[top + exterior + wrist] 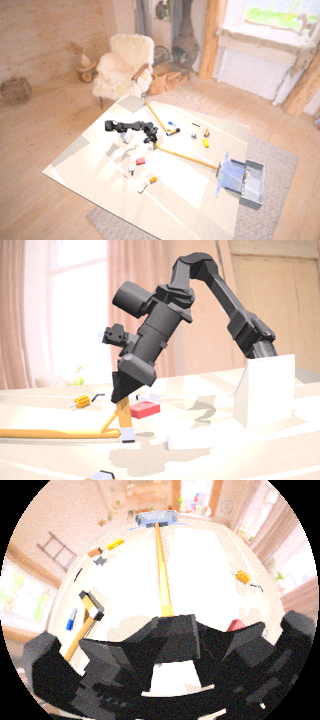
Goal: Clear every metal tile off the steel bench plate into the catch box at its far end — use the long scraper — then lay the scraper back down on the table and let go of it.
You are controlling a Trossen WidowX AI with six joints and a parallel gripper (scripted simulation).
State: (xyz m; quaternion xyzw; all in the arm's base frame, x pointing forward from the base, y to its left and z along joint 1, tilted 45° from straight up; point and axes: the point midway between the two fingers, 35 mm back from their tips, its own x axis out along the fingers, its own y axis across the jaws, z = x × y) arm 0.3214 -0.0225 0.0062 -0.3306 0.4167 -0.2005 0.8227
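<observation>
Top view, scraper: the long scraper point(186, 156) point(59, 433) point(162, 570) lies across the counter point(108, 186) point(206, 459) point(120, 595), head just beside the near edge of the steel bench plate point(232, 175) point(150, 522).
Top view, tiles: orange bits point(244, 177) show at the seam with the catch box point(263, 180) point(159, 514); I cannot tell which side they lie on.
Top view, stroke: if any remain on the plate, push again, low and square; otherwise keep the head off it and set down here.
Exterior view, jaws: the jaws point(154, 142) point(119, 397) pinch the scraper's upright grip, its foot close to the counter.
Exterior view, release: lower gently until supported, then spread fully before lifting, lest the grip tip.
Wrist view, aim: the shaft runs towards the plate; avoid twisting, since the long reach would magnify it.
</observation>
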